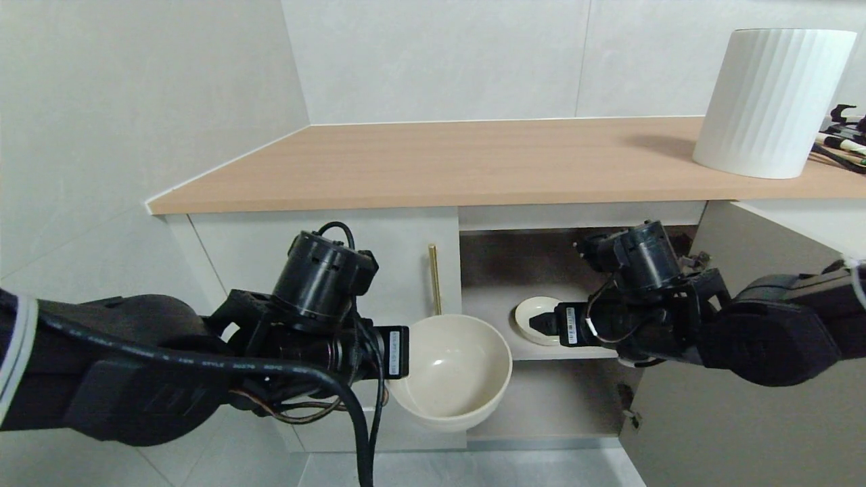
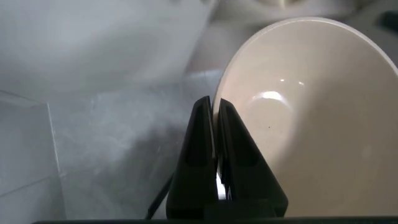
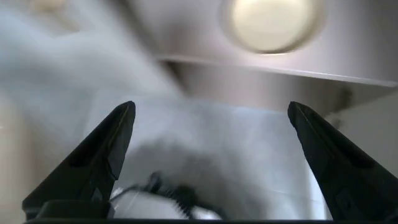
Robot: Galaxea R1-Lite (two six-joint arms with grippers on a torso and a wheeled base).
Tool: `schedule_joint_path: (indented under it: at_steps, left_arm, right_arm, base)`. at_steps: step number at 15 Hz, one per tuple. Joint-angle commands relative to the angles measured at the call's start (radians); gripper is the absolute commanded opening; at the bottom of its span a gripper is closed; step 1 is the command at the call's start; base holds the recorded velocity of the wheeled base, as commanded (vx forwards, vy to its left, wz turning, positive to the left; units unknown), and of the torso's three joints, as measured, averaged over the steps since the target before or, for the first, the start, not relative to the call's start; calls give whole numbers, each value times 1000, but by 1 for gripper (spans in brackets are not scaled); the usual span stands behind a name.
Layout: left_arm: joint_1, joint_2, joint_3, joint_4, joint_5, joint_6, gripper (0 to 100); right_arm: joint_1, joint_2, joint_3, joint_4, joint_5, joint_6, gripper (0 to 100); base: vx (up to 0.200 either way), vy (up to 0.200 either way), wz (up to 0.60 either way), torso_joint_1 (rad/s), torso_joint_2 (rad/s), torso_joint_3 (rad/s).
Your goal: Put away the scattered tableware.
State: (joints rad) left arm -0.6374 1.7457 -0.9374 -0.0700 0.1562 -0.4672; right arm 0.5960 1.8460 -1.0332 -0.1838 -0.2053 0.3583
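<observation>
The step in hand looks like stowing the bowl (image 1: pixel 452 368) in the open cupboard under the desk (image 1: pixel 473 162). The left pincer (image 1: pixel 400 352) is clamped tight on the bowl's rim, one finger inside the wall and one outside, as the left wrist view shows plainly. The bowl hangs in the air, mouth up and tipped slightly, just in front of the shut cupboard door with the gold handle (image 1: pixel 434 279) and beside the open compartment. Inside that compartment a small cream saucer (image 1: pixel 526 308) lies flat on the shelf (image 1: pixel 494 331). The right pincer (image 1: pixel 539 323) hovers in front of the shelf, short of the saucer, with its fingers spread wide and nothing between them, so I judge that piece to be already put away. The right-hand door (image 1: pixel 744 433) stands swung open. A white ribbed container (image 1: pixel 771 101) stands on the desk, well apart from the work. Next, the left arm would need to hand the bowl over to the right pincer, which has to close on the rim before the left pincer opens. The right arm sits across the opening and should move over to the bowl for that grip. The bowl's width against the gap is the thing to watch.
</observation>
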Motion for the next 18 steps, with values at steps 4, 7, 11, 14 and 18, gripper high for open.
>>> schedule_joint_path:
  at_steps: [4,7,11,14,18]
  left_arm:
    - [-53,61,17,1,6,1,0]
    - [-64,52,20,1,8,2,0]
    - [-88,37,29,1,13,1,0]
    - [-90,37,31,1,13,1,0]
    - [-93,37,32,1,14,1,0]
  right_arm:
    - [110,-134,-2,101,41,30,100]
    - [162,-114,-4,176,109,44,100]
    - [163,-13,-22,181,121,73,100]
    - [163,-4,-30,181,122,77,100]
    - [166,10,-30,179,127,79,0]
  base:
    - [0,0,0,0,0,0]
    - [0,0,0,0,0,0]
    - [0,0,0,0,0,0]
    - [0,0,0,0,0,0]
    - [0,0,0,0,0,0]
